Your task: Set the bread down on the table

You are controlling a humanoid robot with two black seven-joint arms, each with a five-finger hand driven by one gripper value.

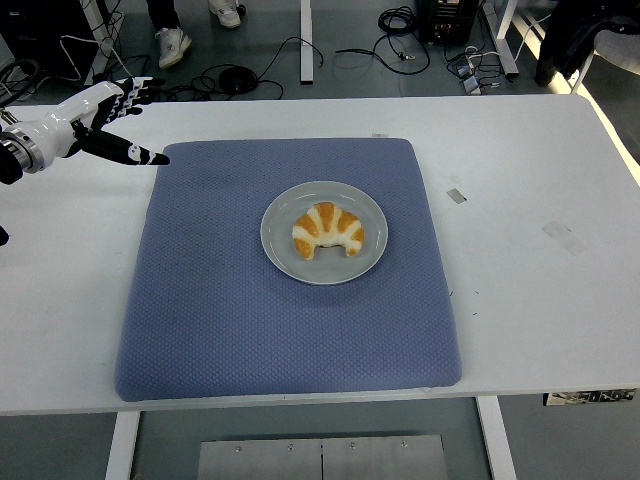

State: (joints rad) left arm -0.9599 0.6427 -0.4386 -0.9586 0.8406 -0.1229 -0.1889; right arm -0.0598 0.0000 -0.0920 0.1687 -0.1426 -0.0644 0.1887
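A croissant-shaped bread [327, 231] with orange and cream stripes lies on a grey round plate [279, 247] in the middle of a blue mat [220, 320]. My left hand [118, 118] hovers over the white table at the far left, just beyond the mat's top-left corner, well away from the bread. Its fingers are spread and hold nothing. The right arm is out of view.
White table [540, 290] surface lies bare to the right of the mat, with small tape marks [561, 235]. Cables and a person's shoes [174, 44] are on the floor beyond the far edge.
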